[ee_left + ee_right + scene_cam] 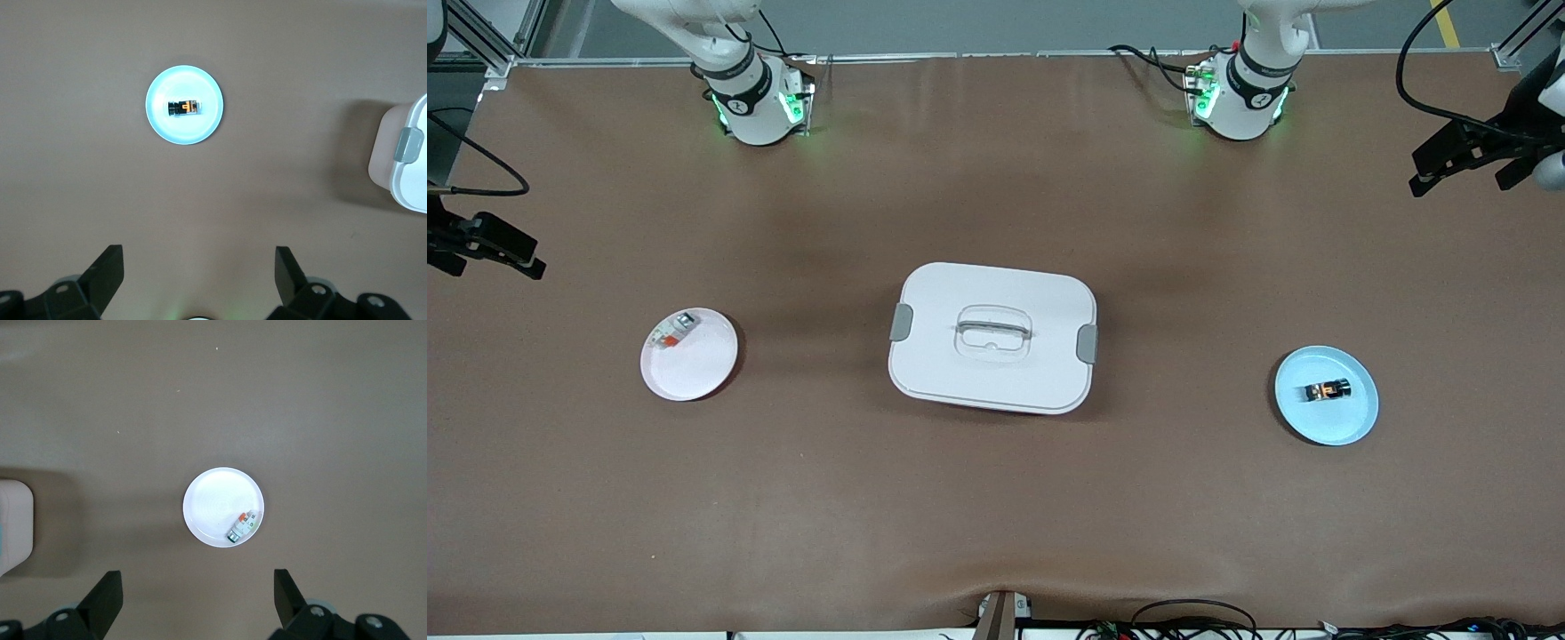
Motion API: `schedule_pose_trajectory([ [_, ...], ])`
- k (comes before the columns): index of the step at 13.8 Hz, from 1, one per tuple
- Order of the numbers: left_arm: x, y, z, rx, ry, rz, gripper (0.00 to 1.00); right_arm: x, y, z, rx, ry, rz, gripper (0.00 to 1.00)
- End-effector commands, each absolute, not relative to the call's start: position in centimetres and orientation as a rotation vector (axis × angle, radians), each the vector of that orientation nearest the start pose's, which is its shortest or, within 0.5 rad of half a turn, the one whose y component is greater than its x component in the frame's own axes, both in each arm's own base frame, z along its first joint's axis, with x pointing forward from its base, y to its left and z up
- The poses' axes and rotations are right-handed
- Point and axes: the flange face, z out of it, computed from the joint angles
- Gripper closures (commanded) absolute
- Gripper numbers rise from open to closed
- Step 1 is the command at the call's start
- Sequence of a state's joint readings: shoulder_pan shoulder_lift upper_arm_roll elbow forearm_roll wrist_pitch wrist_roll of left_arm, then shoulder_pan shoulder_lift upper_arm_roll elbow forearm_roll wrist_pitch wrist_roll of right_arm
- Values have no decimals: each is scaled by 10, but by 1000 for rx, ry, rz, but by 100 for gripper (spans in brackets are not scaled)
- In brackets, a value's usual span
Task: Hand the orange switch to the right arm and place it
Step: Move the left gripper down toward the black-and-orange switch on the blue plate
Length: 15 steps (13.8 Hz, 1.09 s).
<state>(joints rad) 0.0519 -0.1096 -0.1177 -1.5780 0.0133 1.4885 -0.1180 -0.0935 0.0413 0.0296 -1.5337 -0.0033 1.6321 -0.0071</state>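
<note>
- The tiny black blocky switch with an orange-copper middle band (pixel 1328 390) lies on its side in the round pale blue plate (pixel 1352 422), toward the left arm's end of the brown table (pixel 996 498).
- The left gripper (pixel 199 280) hangs high over the table near that plate, its two black fingers (pixel 107 270) spread wide and holding nothing.
- The right gripper (pixel 197 600) hangs high over its own end, fingers (pixel 107 593) spread wide, empty.
- Below it, a round white plate (pixel 694 373) carries a small white part with red-orange marks (pixel 673 331) at its rim.
- A white lidded box with grey latches (pixel 992 336) sits mid-table between the plates.
</note>
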Motion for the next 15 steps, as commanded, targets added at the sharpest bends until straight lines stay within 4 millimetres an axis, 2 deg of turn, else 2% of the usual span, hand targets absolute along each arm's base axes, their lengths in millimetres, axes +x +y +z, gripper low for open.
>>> schedule_pose_trajectory([
  [1, 511, -41, 672, -3127, -59, -13, 0, 574, -38, 628, -3166, 82, -98, 0],
  [5, 515, -34, 675, -3117, -94, -26, 0, 574, -36, 627, -3172, 77, -96, 0],
  [6, 519, -28, 669, -3117, -103, -9, 0, 574, -36, 627, -3173, 74, -93, 0],
  [8, 527, -13, 647, -3123, -119, 47, 0, 574, -36, 626, -3173, 74, -84, 0],
  [10, 536, -12, 621, -3119, -98, 6, 0, 574, -36, 626, -3173, 77, -86, 0],
  [13, 557, -4, 564, -3122, -8, -36, 0, 573, -43, 626, -3174, 98, -86, 0],
  [15, 569, 10, 528, -3124, -21, -62, 0, 574, -45, 626, -3174, 103, -88, 0],
])
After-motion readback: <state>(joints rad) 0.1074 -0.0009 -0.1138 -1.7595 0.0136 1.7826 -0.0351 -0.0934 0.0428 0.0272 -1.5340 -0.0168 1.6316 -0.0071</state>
